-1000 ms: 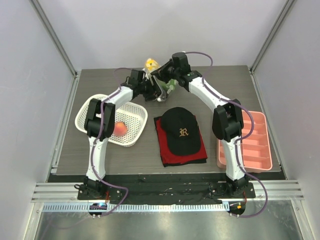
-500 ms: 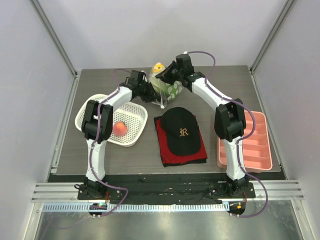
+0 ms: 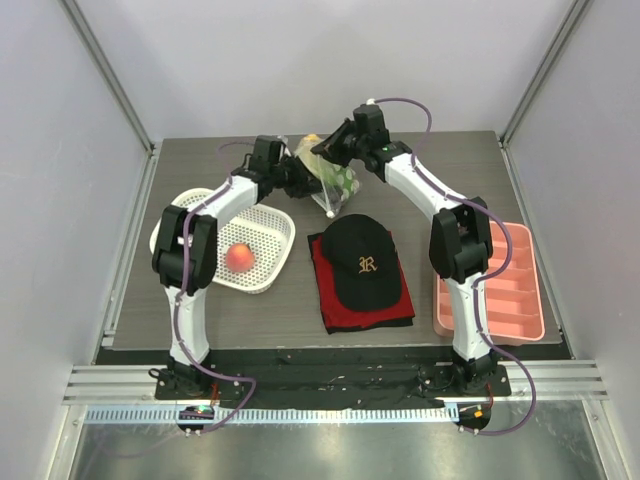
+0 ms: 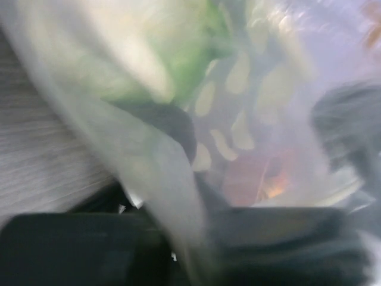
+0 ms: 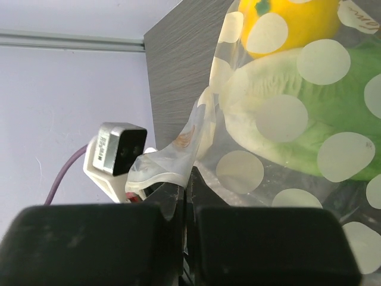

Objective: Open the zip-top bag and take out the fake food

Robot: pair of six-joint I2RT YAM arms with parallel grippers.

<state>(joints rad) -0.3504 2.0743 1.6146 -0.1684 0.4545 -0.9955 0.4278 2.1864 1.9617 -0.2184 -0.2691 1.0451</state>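
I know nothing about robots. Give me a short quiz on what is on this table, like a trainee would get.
1. True or false: the peach lies inside the bag.
2. What do the right fingers pinch? A the bag's edge; B the peach; C nothing.
3. Fill in: the black cap lies on a ____ cloth.
Key: 1 false, it lies in the white basket. 2 A. 3 red.

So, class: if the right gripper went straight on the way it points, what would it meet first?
The zip-top bag, which the right gripper pinches at the edge; just behind the film, probably the leafy green vegetable.
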